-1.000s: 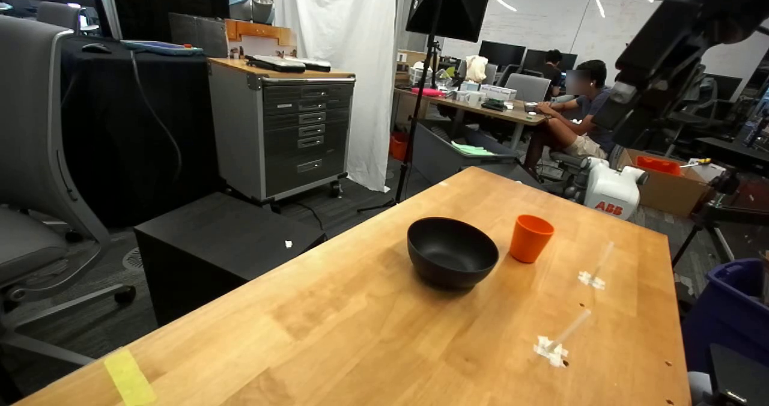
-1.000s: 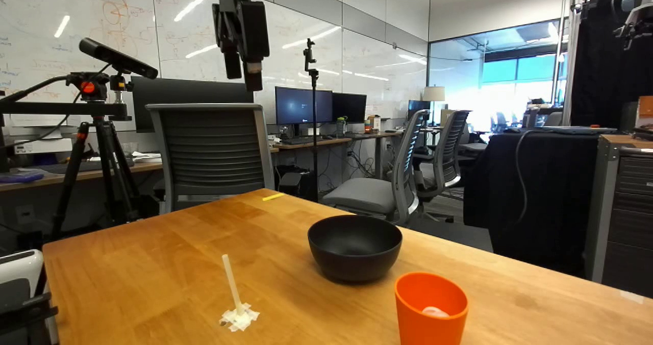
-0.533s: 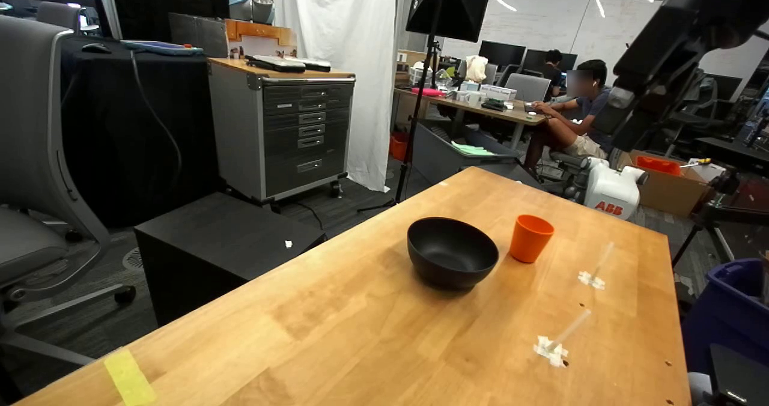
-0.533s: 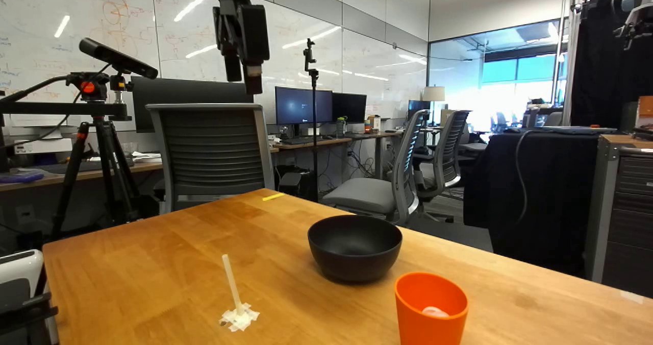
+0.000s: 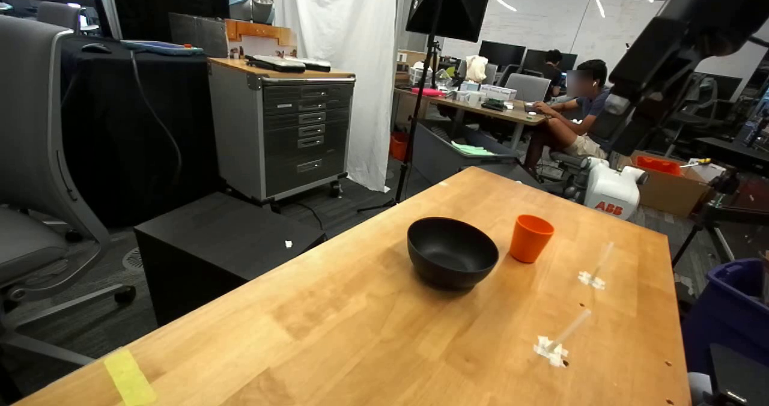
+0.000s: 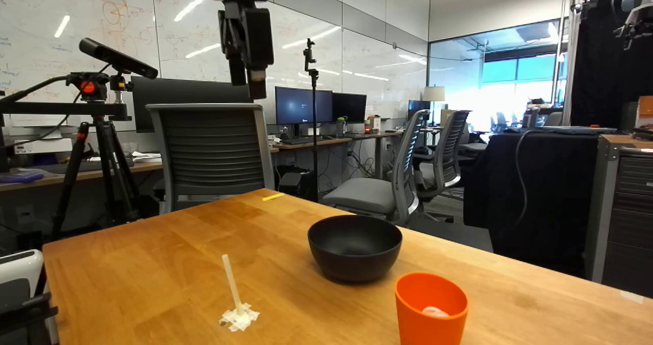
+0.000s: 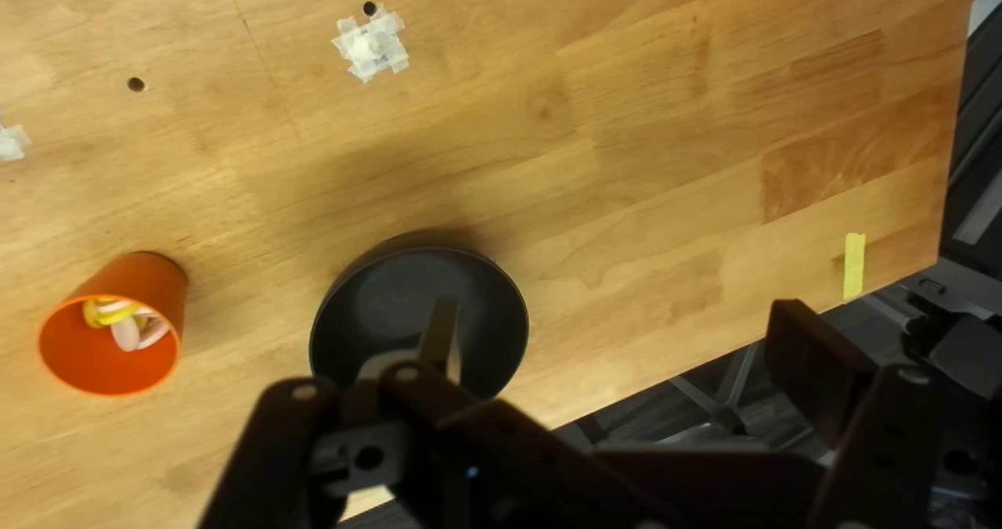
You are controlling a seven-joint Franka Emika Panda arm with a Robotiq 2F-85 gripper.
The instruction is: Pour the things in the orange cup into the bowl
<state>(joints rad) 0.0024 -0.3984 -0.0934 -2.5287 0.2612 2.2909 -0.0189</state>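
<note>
The orange cup (image 5: 531, 241) stands upright on the wooden table, beside the bowl (image 5: 450, 256), with a small gap between them. In the wrist view the orange cup (image 7: 94, 361) is at the left, and the things (image 7: 125, 322), yellow and pale pinkish bits, lie inside it. Nothing shows inside the black bowl (image 7: 383, 286), though a finger (image 7: 441, 329) covers part of it in that view. My gripper (image 6: 248, 87) hangs high above the table, its fingers pointing down. Seen from the wrist, the gripper (image 7: 617, 314) stands wide open with nothing between its fingers.
Two thin pale sticks, a nearer stick (image 5: 569, 329) and a farther stick (image 5: 602, 259), rise from white tape patches on the table (image 5: 360, 334). Yellow tape (image 7: 854, 265) marks a far corner. The table's edge runs close behind the bowl.
My gripper has come down slightly and shifted a little sideways, staying open. The orange cup and the bowl have kept their places.
</note>
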